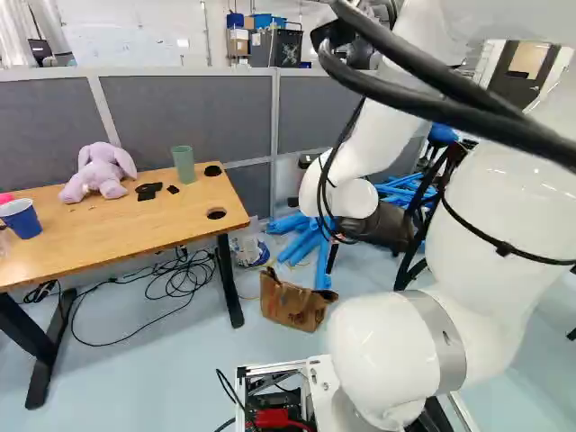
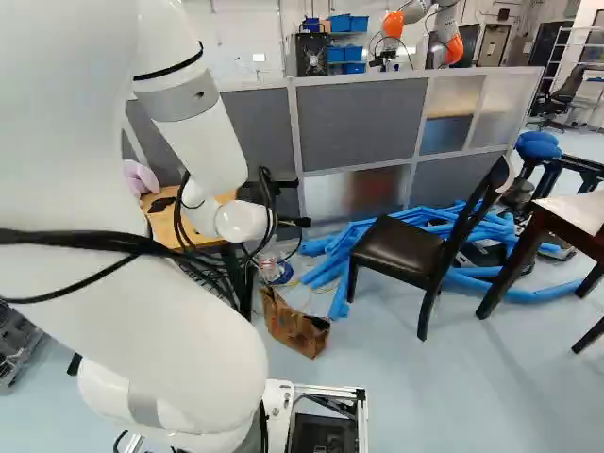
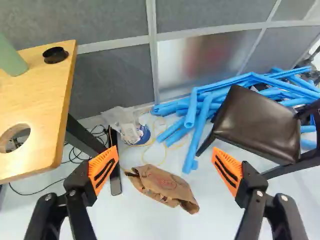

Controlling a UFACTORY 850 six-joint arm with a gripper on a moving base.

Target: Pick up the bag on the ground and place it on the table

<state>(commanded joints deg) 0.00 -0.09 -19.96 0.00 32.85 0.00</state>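
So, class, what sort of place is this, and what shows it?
Probably a robotics lab: another robot beyond the partition, a heap of blue tubes, and loose cables under the table.

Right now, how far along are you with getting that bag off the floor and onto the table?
Nothing looks finished: the brown bag lies on the floor, beside the table. The gripper is empty, its fingers wide apart with the bag seen between and beyond them. Left to do: close on it, lift it, and place it on the table.
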